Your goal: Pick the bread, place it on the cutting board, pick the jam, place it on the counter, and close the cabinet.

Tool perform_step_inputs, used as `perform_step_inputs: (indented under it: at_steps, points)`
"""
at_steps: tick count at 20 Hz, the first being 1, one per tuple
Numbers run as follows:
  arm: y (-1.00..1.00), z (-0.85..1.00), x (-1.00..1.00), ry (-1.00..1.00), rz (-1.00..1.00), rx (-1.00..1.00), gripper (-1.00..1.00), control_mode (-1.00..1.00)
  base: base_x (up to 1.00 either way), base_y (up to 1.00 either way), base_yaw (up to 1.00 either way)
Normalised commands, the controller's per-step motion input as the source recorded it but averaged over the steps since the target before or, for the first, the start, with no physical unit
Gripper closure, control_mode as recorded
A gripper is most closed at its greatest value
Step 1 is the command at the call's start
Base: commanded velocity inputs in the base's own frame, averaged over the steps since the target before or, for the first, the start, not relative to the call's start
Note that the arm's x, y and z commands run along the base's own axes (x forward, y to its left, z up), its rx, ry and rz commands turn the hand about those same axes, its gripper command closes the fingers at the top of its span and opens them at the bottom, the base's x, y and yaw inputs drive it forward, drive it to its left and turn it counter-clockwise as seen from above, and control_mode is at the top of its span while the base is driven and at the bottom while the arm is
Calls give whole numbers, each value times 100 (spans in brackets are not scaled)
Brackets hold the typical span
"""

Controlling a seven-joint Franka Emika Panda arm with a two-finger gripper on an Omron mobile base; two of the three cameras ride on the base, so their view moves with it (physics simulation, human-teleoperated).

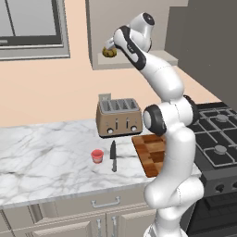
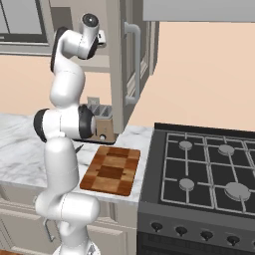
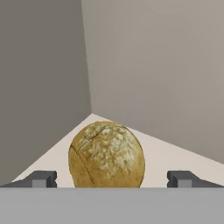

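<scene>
- Bread (image 3: pixel 106 154) sits on the cabinet (image 1: pixel 134 41) shelf, back near the inner corner. Not lifted, so you are on the first step.
- Gripper (image 3: pixel 112 179) is spread wide, one fingertip on each side of the loaf with a gap on both sides. Nothing is pinched.
- In the left base view you see the bread (image 1: pixel 109 52) just past the wrist, set back from the shelf's front edge.
- Cutting board (image 2: pixel 111 170) lies bare on the counter (image 1: pixel 41 152), between the toaster (image 1: pixel 118 116) and the stove (image 2: pixel 209 172). It is ready for the loaf.
- The jam (image 1: pixel 97 155) already stands on the counter, beside a knife (image 1: pixel 113 156). That step looks done or unneeded; judge it yourself.
- Cabinet door (image 2: pixel 130 60) stands open, swung out toward you. Closing it is left for last.
- Arm pose: it rises from the base, bends at the elbow over the board, then reaches up and leftward into the open cabinet with the hand roughly level.
- Next, by my reading: close on the loaf, then draw it out clear of the shelf lip and door.
</scene>
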Motion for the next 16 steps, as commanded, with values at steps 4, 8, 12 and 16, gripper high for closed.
perform_step_inputs:
  at_steps: [4,8,12,16]
  points:
    - [3,-8,4,0,4,0,-100,-100,0,0,0]
    - [7,-9,2,0,5,0,-100,-100,0,0,0]
    - [11,-9,0,1,4,0,-100,-100,0,0,0]
    - [8,-6,5,1,4,0,-100,-100,0,0,0]
